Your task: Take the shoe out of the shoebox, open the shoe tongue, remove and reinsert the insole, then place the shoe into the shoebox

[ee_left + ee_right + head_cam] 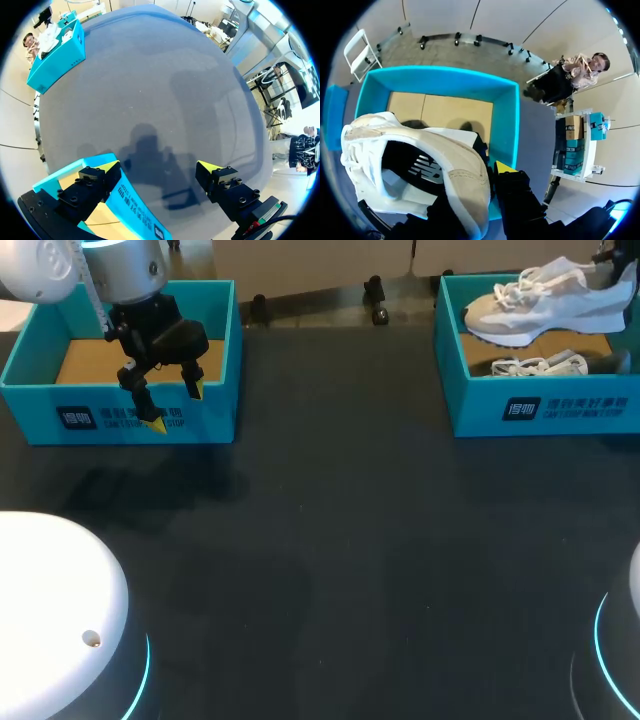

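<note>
A white and beige shoe point(540, 300) hangs above the teal shoebox point(545, 405) at the back right, its heel toward the view's right edge. In the right wrist view my right gripper point(489, 172) is shut on the heel collar of the shoe point(455, 165), one yellow tip outside and the other finger hidden inside. A second shoe point(540, 367) lies in that box. My left gripper point(177, 407) hangs open over the front wall of the other teal box point(215, 360) at the back left. In the left wrist view, nothing is between the fingers of the left gripper point(157, 166).
The left box point(132, 210) shows only a brown cardboard floor point(95, 360). The dark tabletop point(330, 540) stretches between and in front of the two boxes. The far box point(55, 57) shows small in the left wrist view.
</note>
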Tool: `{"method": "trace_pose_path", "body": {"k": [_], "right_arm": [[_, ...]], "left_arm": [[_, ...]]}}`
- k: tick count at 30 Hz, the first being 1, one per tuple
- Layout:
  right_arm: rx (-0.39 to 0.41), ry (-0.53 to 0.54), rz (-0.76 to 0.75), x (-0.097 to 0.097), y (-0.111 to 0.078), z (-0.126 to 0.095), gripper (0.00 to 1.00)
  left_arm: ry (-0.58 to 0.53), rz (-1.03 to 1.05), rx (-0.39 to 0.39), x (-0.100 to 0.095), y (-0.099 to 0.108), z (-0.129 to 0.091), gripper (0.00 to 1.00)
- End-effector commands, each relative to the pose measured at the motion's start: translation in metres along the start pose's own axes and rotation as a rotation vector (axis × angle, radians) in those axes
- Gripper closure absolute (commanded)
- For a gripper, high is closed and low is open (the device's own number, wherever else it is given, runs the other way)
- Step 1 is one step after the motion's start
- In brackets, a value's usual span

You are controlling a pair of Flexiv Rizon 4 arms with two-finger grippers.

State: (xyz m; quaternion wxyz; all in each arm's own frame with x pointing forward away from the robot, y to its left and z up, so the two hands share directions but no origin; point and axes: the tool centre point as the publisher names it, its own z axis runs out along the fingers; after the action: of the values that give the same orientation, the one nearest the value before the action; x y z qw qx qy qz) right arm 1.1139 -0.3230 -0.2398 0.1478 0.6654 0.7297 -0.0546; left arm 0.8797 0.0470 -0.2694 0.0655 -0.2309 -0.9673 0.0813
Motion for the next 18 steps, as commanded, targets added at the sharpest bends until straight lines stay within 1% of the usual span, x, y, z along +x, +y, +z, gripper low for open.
{"method": "trace_pose_path", "body": {"k": [1, 10, 18], "right_arm": [[0.003, -0.004, 0.005, -0.003, 0.008, 0.002, 1.00], [-0.005, -0.010, -0.001, -0.009, 0.023, 0.010, 1.00], [-0.016, -0.004, 0.017, -0.009, 0.026, 0.019, 1.00]], "left_arm": [[0.001, 0.000, -0.002, 0.000, 0.000, 0.000, 0.00], [0.001, 0.000, -0.002, 0.000, 0.000, 0.000, 0.00], [0.001, 0.000, -0.002, 0.000, 0.000, 0.000, 0.00]]}}
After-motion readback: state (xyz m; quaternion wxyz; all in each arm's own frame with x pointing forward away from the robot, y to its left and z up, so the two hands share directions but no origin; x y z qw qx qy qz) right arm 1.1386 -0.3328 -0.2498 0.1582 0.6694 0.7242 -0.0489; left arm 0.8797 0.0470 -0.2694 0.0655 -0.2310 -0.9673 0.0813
